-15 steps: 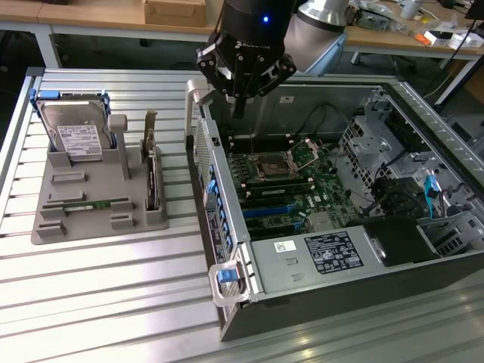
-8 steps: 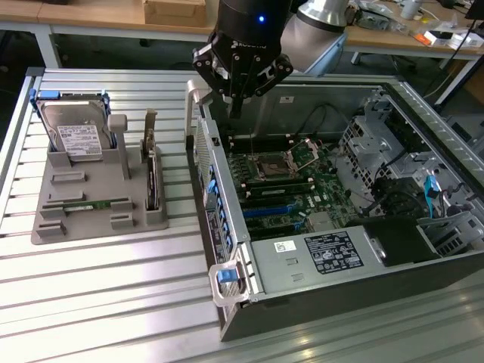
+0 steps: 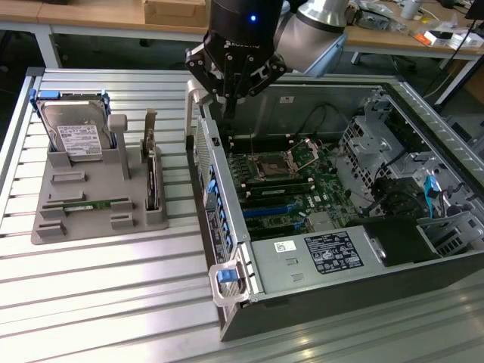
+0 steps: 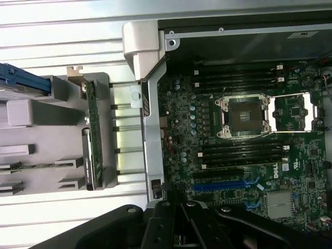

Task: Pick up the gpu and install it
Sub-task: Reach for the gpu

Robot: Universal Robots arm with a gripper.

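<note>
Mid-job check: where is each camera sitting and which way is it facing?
Exterior view: off the arm, raised, looking down at an angle over the slotted table, parts holder on its left, open computer case on its right; arm and gripper hang in from above.
Wrist view: on the wrist, looking down past the gripper at the case wall and motherboard.
Shared: the gpu standing in the holder, the CPU socket, the case wall.

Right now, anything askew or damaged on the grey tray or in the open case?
Nothing stands out. The thin dark gpu card stands upright in the grey plastic tray, silver hard drive propped alongside.
</note>
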